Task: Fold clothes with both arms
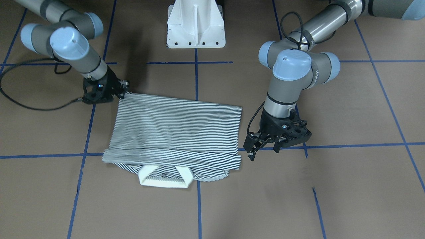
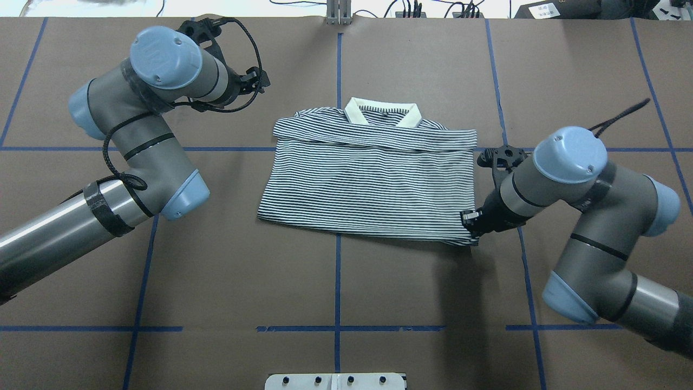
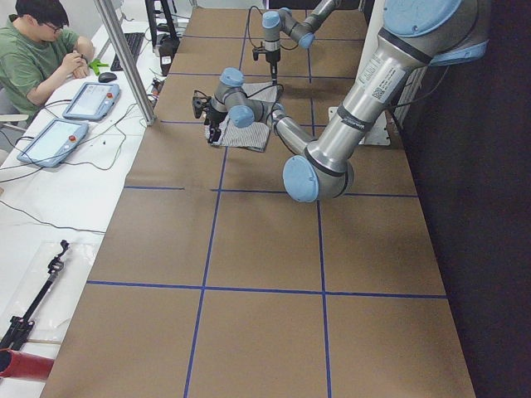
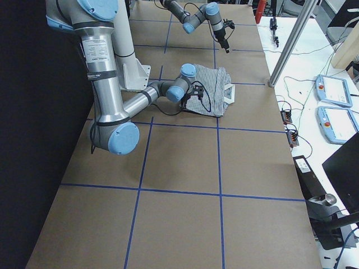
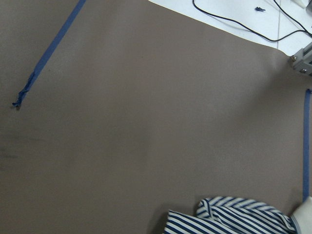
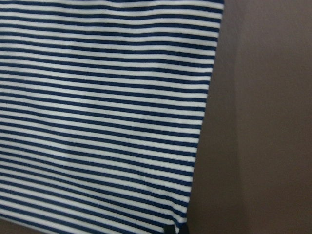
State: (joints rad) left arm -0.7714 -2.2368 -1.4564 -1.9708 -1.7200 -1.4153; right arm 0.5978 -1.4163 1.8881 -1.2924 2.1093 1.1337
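The striped polo shirt (image 2: 368,179) lies folded in the middle of the brown table, with its white collar (image 2: 381,111) on the far side from the robot. In the front view the shirt (image 1: 176,126) has its collar (image 1: 165,181) nearest the camera. My right gripper (image 1: 125,89) is shut on the shirt's near right corner, also seen overhead (image 2: 470,222), and holds it slightly raised. The right wrist view shows striped cloth (image 6: 107,122) and some of the brown table. My left gripper (image 1: 264,151) is open and empty, above the table beside the shirt's collar end. The left wrist view shows just a bit of the shirt (image 5: 234,217).
The white pedestal base (image 1: 196,23) stands at the robot's side of the table. Blue tape lines (image 2: 338,271) cross the brown surface. A black cable (image 1: 33,106) trails from the right arm. An operator (image 3: 41,50) sits at a side desk with tablets.
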